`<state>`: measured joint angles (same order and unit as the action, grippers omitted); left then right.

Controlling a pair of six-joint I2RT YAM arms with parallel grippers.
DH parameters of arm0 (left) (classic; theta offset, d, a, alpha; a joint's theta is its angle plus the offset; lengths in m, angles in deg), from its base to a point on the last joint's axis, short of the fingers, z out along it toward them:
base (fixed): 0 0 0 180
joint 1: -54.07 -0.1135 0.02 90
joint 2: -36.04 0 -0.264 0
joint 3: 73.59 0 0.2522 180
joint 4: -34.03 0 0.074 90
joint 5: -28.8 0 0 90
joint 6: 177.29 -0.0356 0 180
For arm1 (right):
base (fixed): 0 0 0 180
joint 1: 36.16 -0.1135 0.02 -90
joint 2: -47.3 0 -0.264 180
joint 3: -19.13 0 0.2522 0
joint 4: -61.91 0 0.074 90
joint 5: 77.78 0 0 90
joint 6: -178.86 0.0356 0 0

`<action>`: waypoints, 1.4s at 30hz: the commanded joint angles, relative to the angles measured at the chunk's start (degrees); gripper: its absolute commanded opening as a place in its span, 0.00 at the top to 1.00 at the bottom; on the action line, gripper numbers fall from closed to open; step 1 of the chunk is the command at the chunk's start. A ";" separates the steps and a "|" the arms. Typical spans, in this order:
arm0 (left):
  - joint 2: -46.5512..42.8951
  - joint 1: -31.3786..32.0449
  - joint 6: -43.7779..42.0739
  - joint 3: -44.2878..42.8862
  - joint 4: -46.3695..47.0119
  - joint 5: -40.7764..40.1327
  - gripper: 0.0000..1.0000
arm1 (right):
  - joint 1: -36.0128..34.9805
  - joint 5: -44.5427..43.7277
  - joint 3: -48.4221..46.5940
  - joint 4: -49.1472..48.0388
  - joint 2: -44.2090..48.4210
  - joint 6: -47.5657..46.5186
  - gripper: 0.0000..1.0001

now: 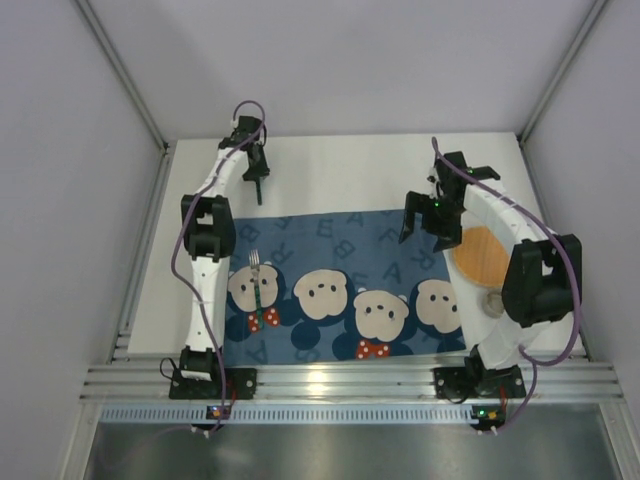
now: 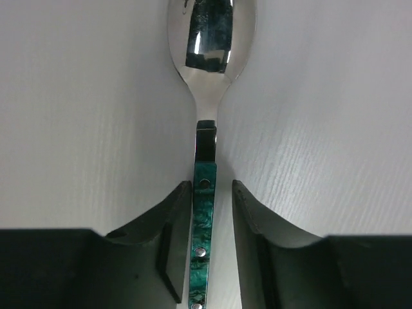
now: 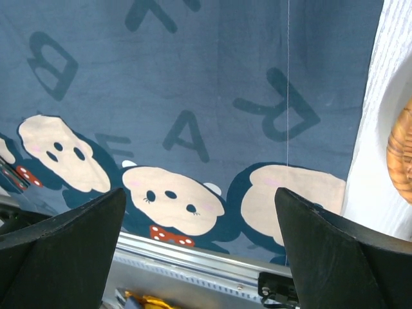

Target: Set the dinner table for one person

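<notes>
**Spoon Framed but Not Yet Gripped on the Far Left**

The dinner table (image 1: 330, 165) is filling the view as a bare white top, with a blue cartoon placemat (image 1: 330, 235) lying across its near middle. A fork (image 1: 257, 283) is lying on the left end of that placemat, and a round woven mat (image 1: 482, 255) is sitting on the bare top just off its right edge.

Beyond the placemat's far left corner, a spoon (image 2: 206, 154) with a green marbled handle is lying flat on the white surface. The left gripper (image 2: 211, 193) is straddling that handle. Its fingers (image 2: 167, 244) are standing a little apart, one looking right against the handle and the other showing a sliver of table between. They are not clamping anything.

The right gripper (image 3: 199, 193) is hovering over the right part of the placemat with its jaws spread wide and nothing between them.

The uneven gap is the risk. One finger meeting the handle first could shove or swivel the spoon sideways on the smooth top. The handle is thin and lying low, so a pinch could ride over it. Gripped this near the bowl, the long handle could droop or slip free.
</notes>
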<state>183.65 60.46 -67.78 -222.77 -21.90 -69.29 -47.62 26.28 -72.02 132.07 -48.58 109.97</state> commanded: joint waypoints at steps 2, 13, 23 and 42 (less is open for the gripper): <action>1.10 0.11 -0.70 1.20 0.25 0.90 0.73 | 0.39 0.52 -4.26 1.60 -2.56 0.25 0.00; -2.85 1.07 1.41 2.88 -2.21 -0.87 1.00 | 0.39 0.61 -2.08 1.34 0.77 -0.10 0.00; -22.51 17.30 19.48 16.37 -3.45 0.19 1.00 | 0.39 -0.01 0.48 -0.15 8.86 5.96 0.00; -24.82 48.09 42.09 29.67 5.42 -1.48 1.00 | 2.67 -19.95 -0.04 17.49 43.11 20.38 0.00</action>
<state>160.09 106.56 -31.39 -196.43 -20.81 -69.86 -45.41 11.90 -70.40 142.08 -11.38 127.26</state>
